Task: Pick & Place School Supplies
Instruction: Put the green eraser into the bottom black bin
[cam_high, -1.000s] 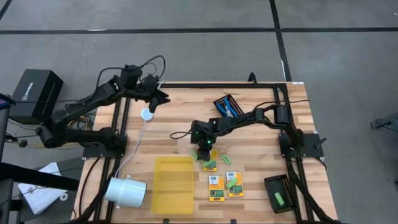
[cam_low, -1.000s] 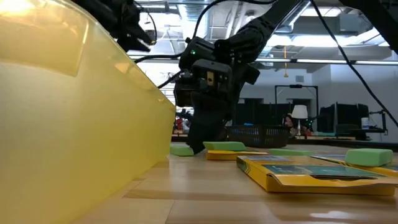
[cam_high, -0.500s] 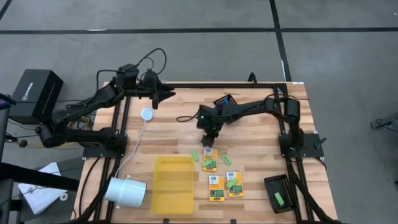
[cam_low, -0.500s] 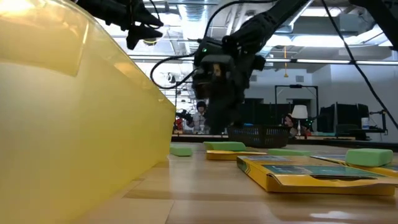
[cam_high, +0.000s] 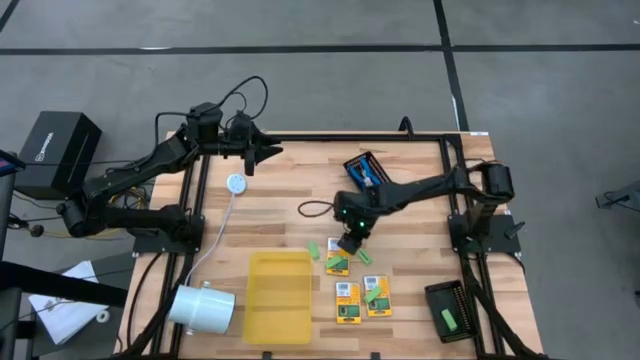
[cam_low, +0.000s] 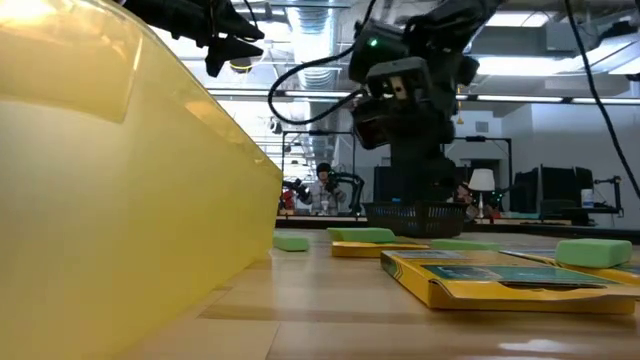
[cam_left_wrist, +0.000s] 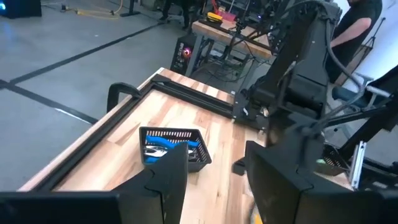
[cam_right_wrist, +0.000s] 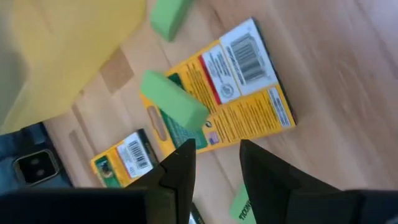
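Observation:
Three yellow-and-green crayon boxes (cam_high: 338, 258), (cam_high: 347, 302), (cam_high: 377, 296) lie flat at the table's middle near side. One green stick (cam_right_wrist: 174, 107) rests on the farthest box and one on the near right box. Other sticks (cam_high: 313, 250), (cam_high: 365, 256) lie on the wood. Blue-handled scissors (cam_left_wrist: 166, 144) sit in a black mesh tray (cam_high: 366, 168) at the far side. My right gripper (cam_high: 352, 238) hovers open above the far stick-topped box, nothing between its fingers (cam_right_wrist: 180, 171). My left gripper (cam_high: 265, 153) is open, raised over the far left corner.
A yellow tray (cam_high: 279, 296) lies left of the boxes at the near side. A second black tray (cam_high: 450, 312) with a green stick in it stands at the near right corner. A white cup (cam_high: 203, 306) and a white disc on a cord (cam_high: 236, 183) are at the left.
My right gripper has risen from the table beside the yellow tray's far right corner. It swung toward the far edge, then came back rightward over the far stick-topped box, rolling as it went. My left gripper has tipped up to point nearly level.

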